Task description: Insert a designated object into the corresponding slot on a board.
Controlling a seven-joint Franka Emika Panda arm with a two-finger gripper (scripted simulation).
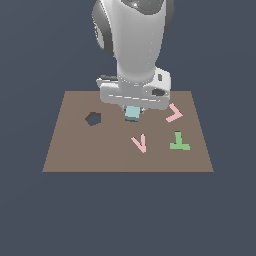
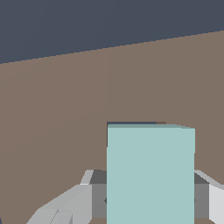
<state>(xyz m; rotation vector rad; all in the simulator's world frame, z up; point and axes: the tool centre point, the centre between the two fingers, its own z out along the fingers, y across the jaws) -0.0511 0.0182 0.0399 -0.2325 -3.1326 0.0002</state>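
Note:
The light teal block [image 1: 132,114] sits between my fingers, low over the brown board [image 1: 75,150] near its middle. My gripper [image 1: 132,111] is shut on it. In the wrist view the teal block [image 2: 151,175] fills the space between the grey fingers [image 2: 94,194]. A thin dark strip of the rectangular slot [image 2: 131,124] shows along the block's far edge. The rest of the slot is hidden by the block, and I cannot tell how deep the block sits in it.
A dark pentagonal hole [image 1: 92,119] lies on the board toward the exterior view's left. Two pink V shapes [image 1: 140,143] [image 1: 174,113] and a green T shape [image 1: 179,141] lie on the board toward the exterior view's right. The arm hides the board's far middle.

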